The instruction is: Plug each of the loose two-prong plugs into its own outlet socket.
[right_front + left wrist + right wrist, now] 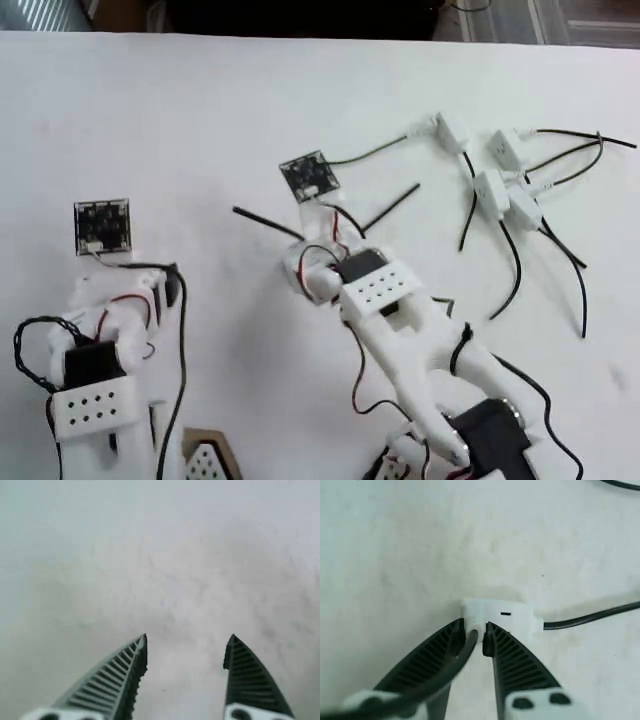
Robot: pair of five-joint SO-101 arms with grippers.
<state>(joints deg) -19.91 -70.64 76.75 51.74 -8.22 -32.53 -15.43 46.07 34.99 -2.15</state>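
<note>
My right gripper [474,630] is shut on the end of a white plug body [502,616] lying on the table. A black cord [445,672] runs back between its fingers, and another black cord [590,617] leaves the far side of the body. In the high view the right arm [385,290] stands mid-table, with black cords [265,222] sticking out on both sides of its tip. Several white plugs and sockets [490,190] with black cords lie at the back right. My left gripper [187,647] is open over bare table, on the left arm [95,340] at the front left.
The white table [200,130] has free room at the back left and centre. A curved black cord [515,270] trails forward from the cluster beside the right arm. A brown and white piece [205,458] lies at the front edge between the arms.
</note>
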